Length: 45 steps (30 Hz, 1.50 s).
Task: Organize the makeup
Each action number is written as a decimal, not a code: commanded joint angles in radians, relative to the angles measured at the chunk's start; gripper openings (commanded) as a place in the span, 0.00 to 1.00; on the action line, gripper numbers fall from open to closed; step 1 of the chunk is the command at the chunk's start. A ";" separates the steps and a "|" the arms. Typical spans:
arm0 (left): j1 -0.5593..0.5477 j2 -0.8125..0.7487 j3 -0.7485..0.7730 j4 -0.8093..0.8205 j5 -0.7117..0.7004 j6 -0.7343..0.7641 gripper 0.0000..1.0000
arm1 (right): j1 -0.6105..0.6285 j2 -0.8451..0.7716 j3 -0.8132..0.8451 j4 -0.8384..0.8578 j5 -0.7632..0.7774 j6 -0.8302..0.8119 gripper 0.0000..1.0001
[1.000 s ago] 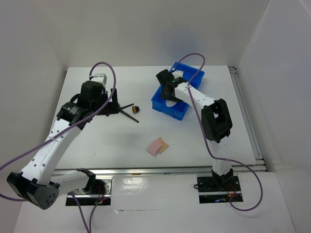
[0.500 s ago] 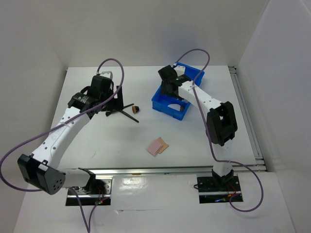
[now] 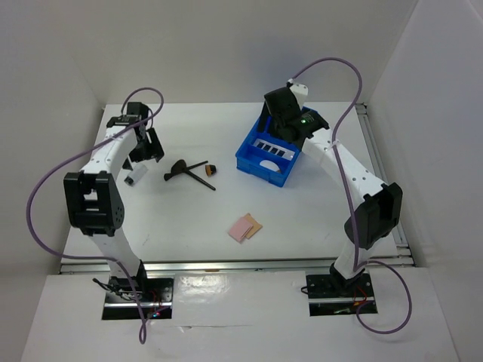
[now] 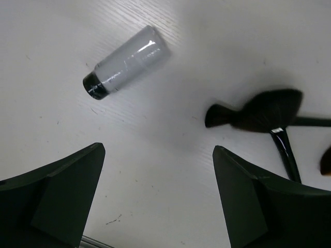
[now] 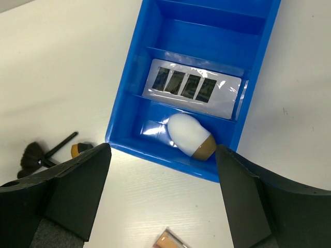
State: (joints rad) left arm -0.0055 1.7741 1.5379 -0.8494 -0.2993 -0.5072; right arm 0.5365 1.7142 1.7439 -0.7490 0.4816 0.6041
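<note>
The left gripper (image 4: 158, 155) is held released and empty above the white table (image 3: 317, 219), at the far left. Its fingers are spread wide, seemingly so that something can be straddled on the way down. A small white cylindrical tube with a black cap (image 4: 126, 62) is seen lying on its side just beyond the fingertips, apart from them. The tube is judged to be the likely target. As a round thing lying flat, it could roll if nudged by one finger first.

To the right of the tube, the thin black brushes (image 4: 264, 111) are left crossed on the table, well apart from the blue compartmented plastic tray (image 5: 129, 77).

The right gripper (image 5: 161, 155) is also released and carries nothing. It is raised over the far part of the tray, which stands at the back of the table, just right of centre.

Two items are already housed in separate compartments. The white rectangular palette with four dark squares (image 5: 194, 88) is laid flat in the middle one. The white egg-shaped sponge with a tan tip (image 5: 190, 135) is laid in the near one, where the walls keep it from rolling.

The pink and tan flat square pads (image 3: 245, 226) are not yet sorted and lie overlapped near the middle of the table. Being thin, they are judged awkward to pinch.
</note>
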 commanded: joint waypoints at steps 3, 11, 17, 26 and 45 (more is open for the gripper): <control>0.039 0.111 0.096 -0.013 -0.066 0.032 1.00 | 0.003 -0.022 -0.020 -0.029 -0.009 -0.050 0.89; 0.124 0.249 0.143 0.029 -0.087 0.117 1.00 | 0.003 -0.022 -0.011 -0.029 0.002 -0.087 0.90; 0.154 0.341 0.186 0.026 -0.044 0.147 1.00 | -0.017 -0.013 0.017 -0.047 0.002 -0.078 0.90; 0.164 0.420 0.208 0.026 0.048 0.156 0.84 | -0.035 0.019 0.100 -0.081 0.022 -0.069 0.90; -0.077 0.085 0.300 0.059 0.459 0.078 0.12 | -0.085 0.044 0.168 -0.139 0.012 -0.053 0.90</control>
State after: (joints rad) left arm 0.0429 1.9915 1.7393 -0.8410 0.0338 -0.3985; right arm 0.4900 1.7828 1.8790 -0.8635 0.4789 0.5415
